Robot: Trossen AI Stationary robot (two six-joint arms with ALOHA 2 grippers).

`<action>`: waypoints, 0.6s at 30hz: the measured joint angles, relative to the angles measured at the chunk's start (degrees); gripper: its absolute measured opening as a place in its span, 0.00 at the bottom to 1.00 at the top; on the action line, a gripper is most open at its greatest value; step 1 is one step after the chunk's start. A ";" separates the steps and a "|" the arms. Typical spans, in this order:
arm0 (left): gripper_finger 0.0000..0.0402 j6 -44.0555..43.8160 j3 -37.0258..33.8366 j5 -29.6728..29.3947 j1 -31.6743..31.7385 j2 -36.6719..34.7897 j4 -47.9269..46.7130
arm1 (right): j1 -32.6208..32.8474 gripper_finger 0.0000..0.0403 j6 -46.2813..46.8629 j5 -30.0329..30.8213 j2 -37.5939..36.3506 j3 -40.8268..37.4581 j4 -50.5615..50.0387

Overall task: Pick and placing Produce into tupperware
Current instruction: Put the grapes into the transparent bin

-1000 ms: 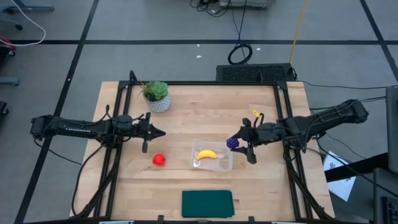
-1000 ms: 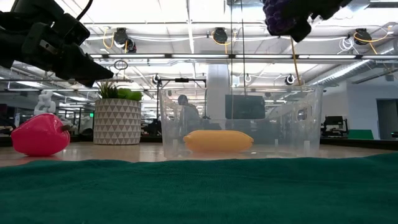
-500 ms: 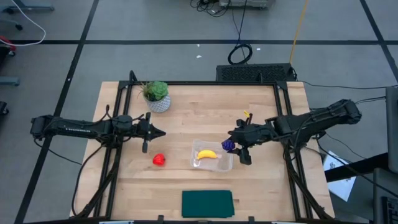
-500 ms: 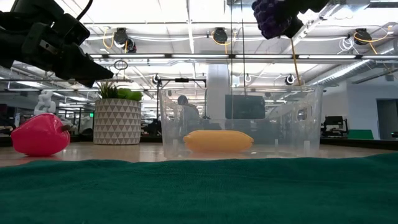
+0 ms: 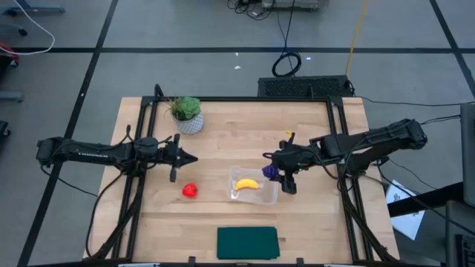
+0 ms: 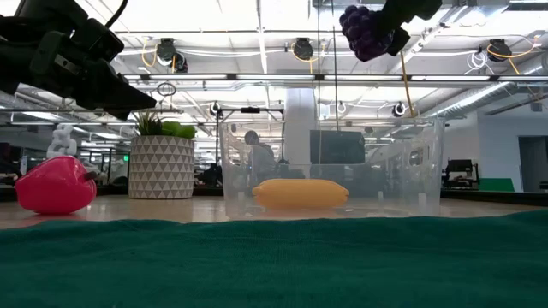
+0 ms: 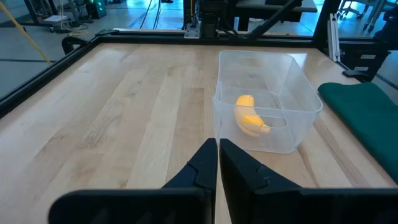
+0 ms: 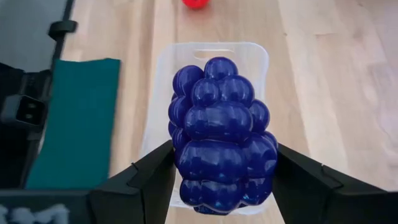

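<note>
Right tool [image 5: 277,172] clamped on the grape bunch [image 6: 368,31], fingers snug against both sides, hanging up in the air just over the right end of the tupperware [image 5: 253,187]. So basically above the rim already, bin lying below and slightly ahead of the fingers, long side running straight away from the wrist. Probably just needs a small nudge further over the middle, then a drop.

Banana [image 5: 246,184] already lying inside the tupperware, roughly central, so better to aim for the free space beside it.

Red fruit [image 5: 190,190] sitting on the desk [image 5: 245,133] off the left end of the tupperware, clearly nearer the left arm. Left tool [image 7: 217,163] pinched shut, holding nothing, parked above the desk further left of the tupperware than the red fruit.
</note>
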 joint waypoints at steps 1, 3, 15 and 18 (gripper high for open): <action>0.06 0.03 0.00 0.00 -0.01 0.00 0.01 | -0.50 0.55 -0.03 -0.04 -0.02 0.00 -0.54; 0.06 0.03 0.00 0.00 -0.02 0.00 0.01 | -1.34 0.55 -0.03 -0.12 -0.02 0.00 -1.70; 0.06 0.15 0.00 -0.02 0.01 0.00 0.09 | -3.90 0.55 -1.61 -6.42 3.80 1.45 -1.66; 0.06 0.17 0.00 -0.02 0.01 0.00 0.21 | -3.90 0.55 -2.38 -7.51 6.28 3.73 -1.24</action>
